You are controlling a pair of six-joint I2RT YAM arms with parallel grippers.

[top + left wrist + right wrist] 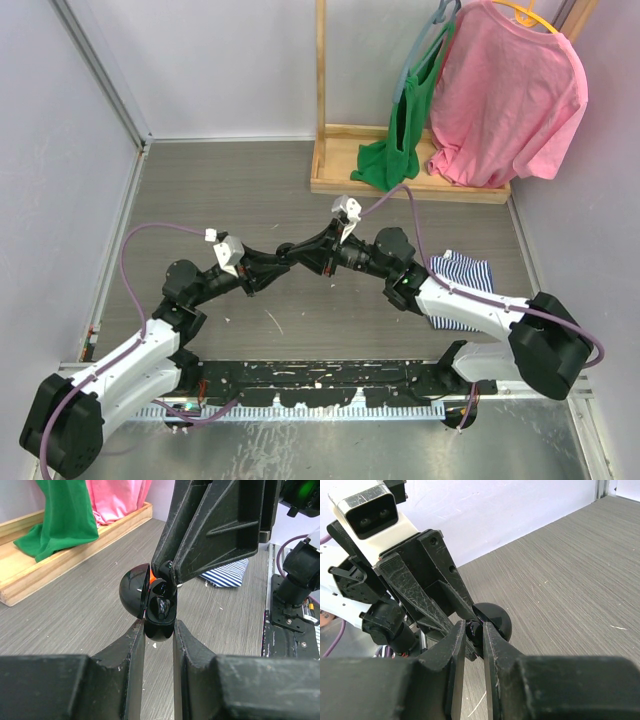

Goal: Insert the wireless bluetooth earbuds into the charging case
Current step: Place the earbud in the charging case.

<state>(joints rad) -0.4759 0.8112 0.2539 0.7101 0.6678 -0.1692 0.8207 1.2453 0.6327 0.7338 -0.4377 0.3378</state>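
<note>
two black-and-white robot arms meet over the middle of a grey wood-grain table (250,190), the left arm (140,350) reaching in from the near-left corner and the right arm (470,300) from the near-right. behind them, at the far edge, a wooden rack (400,185) carries a pink shirt (510,100) and a green cloth (400,140) on hangers; a blue-and-white striped cloth (465,275) lies on the table, partly under the right arm's forearm.

the left gripper (159,630) is clamped on the base of a round, glossy black charging case (135,592), one finger on either side, holding it clear of the tabletop. the case is open, its domed lid swung to the left in the left wrist view, with a sliver of orange showing at the hinge side.

the right gripper (474,630) comes in from the side with its fingers nearly together, pinching a small black earbud (474,634) right at the mouth of the case, touching or just inside the opening. from the right wrist view the case shows as a dark dome just beyond the fingertips.

a second glossy dark shape sits lower in the base; whether it is another earbud or an empty well cannot be told.
</note>
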